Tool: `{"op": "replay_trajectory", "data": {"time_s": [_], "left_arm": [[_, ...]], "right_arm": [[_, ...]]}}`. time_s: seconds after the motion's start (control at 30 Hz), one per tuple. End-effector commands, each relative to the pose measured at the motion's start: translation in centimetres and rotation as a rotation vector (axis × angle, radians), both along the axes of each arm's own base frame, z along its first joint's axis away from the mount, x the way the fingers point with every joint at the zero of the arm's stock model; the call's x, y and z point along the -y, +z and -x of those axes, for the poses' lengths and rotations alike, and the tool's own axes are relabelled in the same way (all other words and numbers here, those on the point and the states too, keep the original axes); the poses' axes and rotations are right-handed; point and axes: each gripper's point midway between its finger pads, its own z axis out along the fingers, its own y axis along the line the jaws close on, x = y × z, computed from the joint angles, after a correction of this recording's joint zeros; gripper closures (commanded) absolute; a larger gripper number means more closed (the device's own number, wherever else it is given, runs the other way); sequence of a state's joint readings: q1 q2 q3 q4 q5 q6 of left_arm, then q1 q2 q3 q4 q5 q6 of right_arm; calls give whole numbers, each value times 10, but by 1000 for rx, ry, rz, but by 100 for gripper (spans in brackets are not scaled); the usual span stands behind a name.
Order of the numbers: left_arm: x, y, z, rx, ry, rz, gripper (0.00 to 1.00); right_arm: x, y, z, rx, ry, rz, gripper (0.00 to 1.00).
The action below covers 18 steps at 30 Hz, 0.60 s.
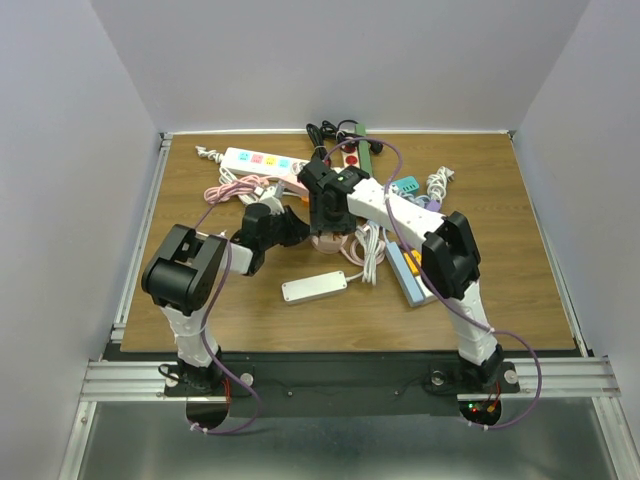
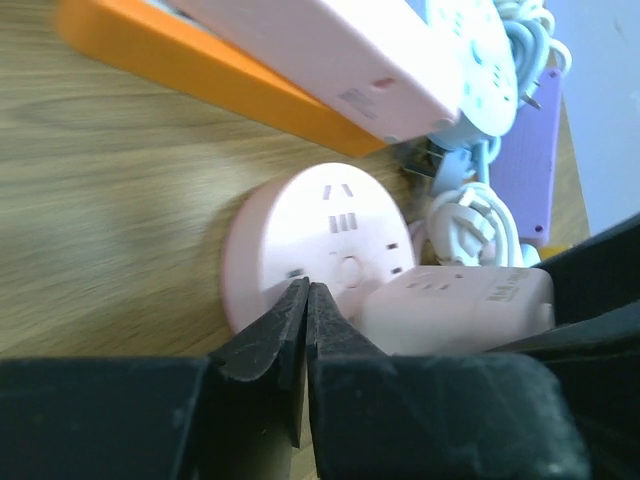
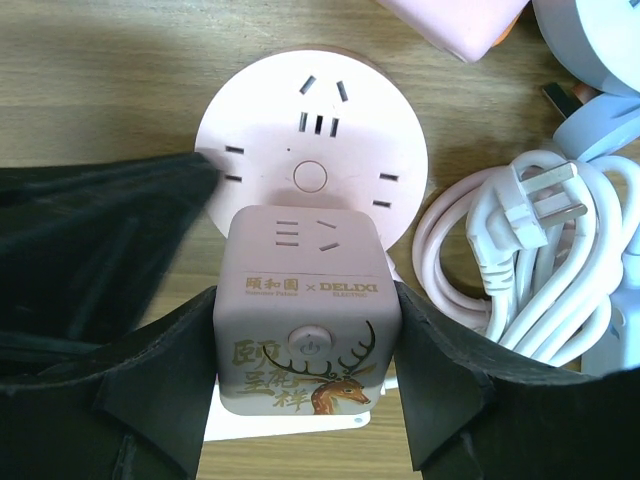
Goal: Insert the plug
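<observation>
The plug (image 3: 307,300) is a pink cube adapter with a deer print, and my right gripper (image 3: 305,295) is shut on its two sides. It sits at the near edge of a round pink socket (image 3: 310,120) lying flat on the wooden table; its underside is hidden. In the left wrist view the cube (image 2: 460,305) stands against that round socket (image 2: 320,230). My left gripper (image 2: 305,288) is shut with nothing between its fingers, its tips at the round socket's left rim. From above, the left gripper (image 1: 290,225) and right gripper (image 1: 325,235) meet over the socket.
A coiled white cable with its plug (image 3: 530,220) lies right of the round socket. An orange power strip (image 2: 200,70) and a pink one (image 2: 340,50) lie just beyond it. A small white strip (image 1: 314,287) is nearer the bases, and blue and yellow strips (image 1: 405,270) lie to the right.
</observation>
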State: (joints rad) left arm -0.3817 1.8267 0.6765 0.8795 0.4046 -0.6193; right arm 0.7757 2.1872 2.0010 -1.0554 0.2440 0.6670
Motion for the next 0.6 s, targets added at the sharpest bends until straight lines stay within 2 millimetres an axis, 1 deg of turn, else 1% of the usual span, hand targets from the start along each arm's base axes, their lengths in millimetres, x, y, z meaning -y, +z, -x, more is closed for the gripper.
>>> {"op": "replay_trajectory", "data": {"time_s": [0.0,0.03,0.17,0.33,0.47,0.5,0.57], "left_arm": [[-49,-58,31,-214,83,-163,81],[-51,-57,30,-210,92,-165,75],[-63,-55,27,-208,131,-167,68],[-79,-48,23,-190,168,-164,67],[-89,-45,20,-179,192,-162,67],[-88,-45,21,-181,186,-156,67],[-88,-44,21,-178,185,-151,67]], "right_arm": [[13,-27,21,-60,23,86,99],[13,-30,21,-63,25,84,100],[11,-32,19,-59,32,85,100],[10,-41,17,-69,44,99,100],[14,-48,16,-61,36,113,100],[16,-53,19,-69,31,117,100],[13,-54,17,-57,24,98,100]]}}
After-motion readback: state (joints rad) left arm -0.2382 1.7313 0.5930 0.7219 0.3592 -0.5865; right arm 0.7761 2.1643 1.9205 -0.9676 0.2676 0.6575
